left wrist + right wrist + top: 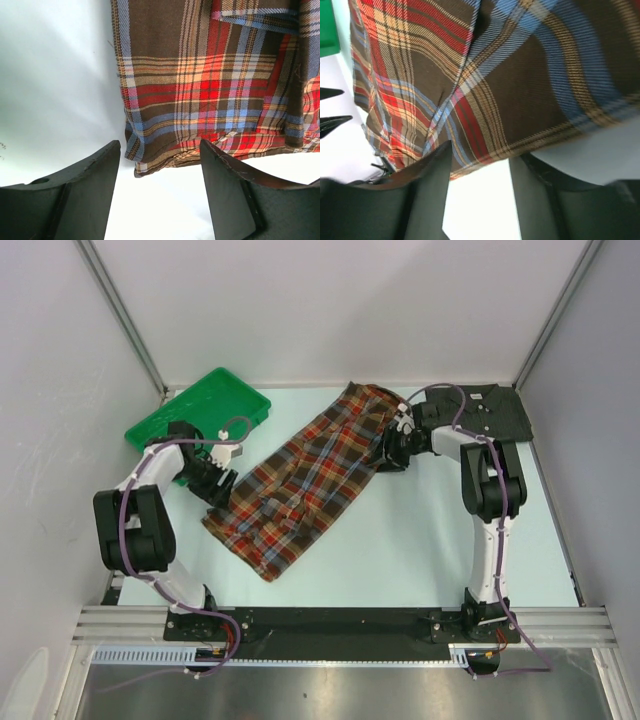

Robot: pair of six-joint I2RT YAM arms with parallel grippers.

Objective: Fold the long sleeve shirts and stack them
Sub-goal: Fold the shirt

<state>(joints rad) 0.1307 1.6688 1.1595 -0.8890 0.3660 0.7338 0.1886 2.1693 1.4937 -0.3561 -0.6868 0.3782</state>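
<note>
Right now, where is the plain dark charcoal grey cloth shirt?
Top view: the grey shirt lies at the far right corner of the table, just behind the right arm.

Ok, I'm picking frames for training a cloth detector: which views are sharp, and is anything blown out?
Top external: evenly lit and sharp, soft shadows only, the plaid shirt clear. Left wrist: weave crisp, but the table washes to white near the left fingers. Right wrist: cloth very close and soft, table between the right fingers overexposed.
</note>
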